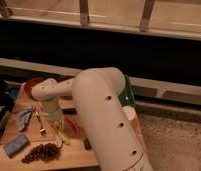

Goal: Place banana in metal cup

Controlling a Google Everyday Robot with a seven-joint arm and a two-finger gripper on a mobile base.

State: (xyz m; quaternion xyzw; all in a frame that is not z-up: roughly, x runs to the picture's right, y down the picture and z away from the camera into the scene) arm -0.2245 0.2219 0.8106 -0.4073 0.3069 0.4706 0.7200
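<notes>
- Banana (62,136): pale yellow, on the bench toward the front edge, right under the gripper (54,120) (touching or merely close, cannot tell).
- Gripper: low over the bench's middle, pointing down from the white arm (101,115); jaws slightly open and closing, impossible to read whether anything is held.
- Chili (74,125): red-orange, just beside the banana, on the right-edge side.
- Fork (41,125) and grey-blue cloth (22,117): toward the left edge.
- Grapes (41,152) and blue block (15,145): along the front edge, block nearer the front-left corner.
- Red bowl (31,84): at the far edge.
</notes>
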